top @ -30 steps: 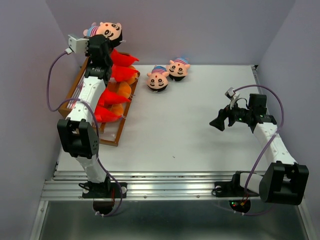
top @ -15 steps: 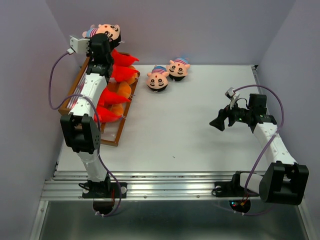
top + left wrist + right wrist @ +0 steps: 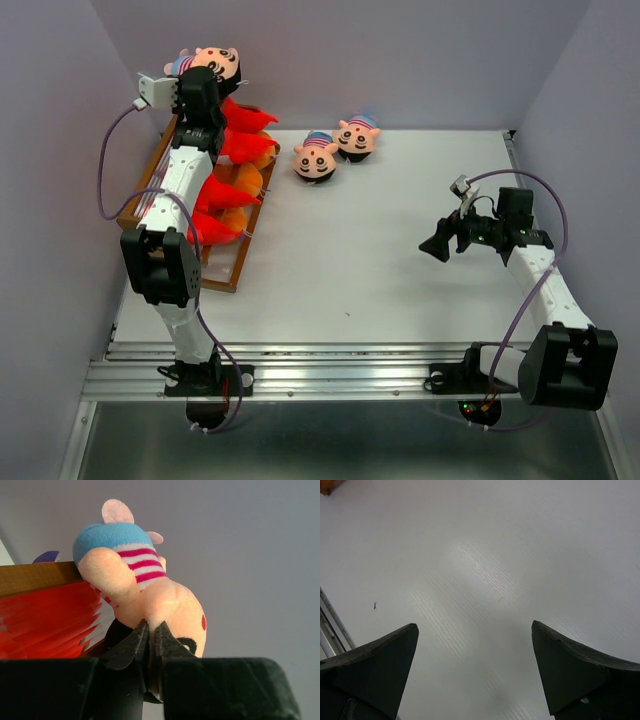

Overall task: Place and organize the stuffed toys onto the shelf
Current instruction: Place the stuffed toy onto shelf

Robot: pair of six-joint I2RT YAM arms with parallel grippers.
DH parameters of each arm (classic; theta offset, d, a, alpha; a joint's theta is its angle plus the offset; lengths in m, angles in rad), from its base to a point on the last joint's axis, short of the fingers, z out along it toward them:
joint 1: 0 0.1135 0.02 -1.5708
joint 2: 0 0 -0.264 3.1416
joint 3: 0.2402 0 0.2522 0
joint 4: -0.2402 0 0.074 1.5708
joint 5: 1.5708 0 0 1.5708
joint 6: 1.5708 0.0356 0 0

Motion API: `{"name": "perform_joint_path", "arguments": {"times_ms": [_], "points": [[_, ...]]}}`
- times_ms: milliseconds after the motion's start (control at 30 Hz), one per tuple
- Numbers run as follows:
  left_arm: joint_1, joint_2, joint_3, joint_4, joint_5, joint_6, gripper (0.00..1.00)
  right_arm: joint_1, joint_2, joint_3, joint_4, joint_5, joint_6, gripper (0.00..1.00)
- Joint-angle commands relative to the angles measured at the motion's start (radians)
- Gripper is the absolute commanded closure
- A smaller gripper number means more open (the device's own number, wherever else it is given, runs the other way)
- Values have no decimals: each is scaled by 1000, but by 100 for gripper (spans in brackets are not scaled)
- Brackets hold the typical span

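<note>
The right gripper (image 3: 474,626) hangs wide open over the bare table (image 3: 485,555), well apart from any toy. Farther back, the left gripper (image 3: 151,629) is narrowed almost shut, its tips nipping the underside of a doll head (image 3: 150,590). The head sits just beyond the tips on the top edge of the shelf (image 3: 35,577).

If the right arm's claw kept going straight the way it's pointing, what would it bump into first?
Probably the bare white table: the open right gripper tilts down toward it with nothing between. The shelf corner sits farther off, at the view's edge, though depth is hard to judge.
</note>
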Motion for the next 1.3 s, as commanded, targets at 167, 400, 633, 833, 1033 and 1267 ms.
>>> {"name": "perform_joint_path", "arguments": {"times_ms": [167,400,633,833,1033,1267], "points": [[11,-32,22,18,8,-21,66,-7,-23,-2,22,-15,-17,0],[11,-43,6,21,30,-38,56,-7,-26,-2,22,-14,-17,0],[11,-66,-27,30,44,-44,39,-7,-27,-2,24,-12,-17,0],[11,-81,-40,39,57,-42,28,-7,-30,-2,22,-12,-17,0],[11,-110,-60,50,63,-35,14,-7,-30,-2,24,-12,-19,0],[14,-151,-83,52,65,-7,1,-7,-35,-2,24,-14,-19,0]]}}
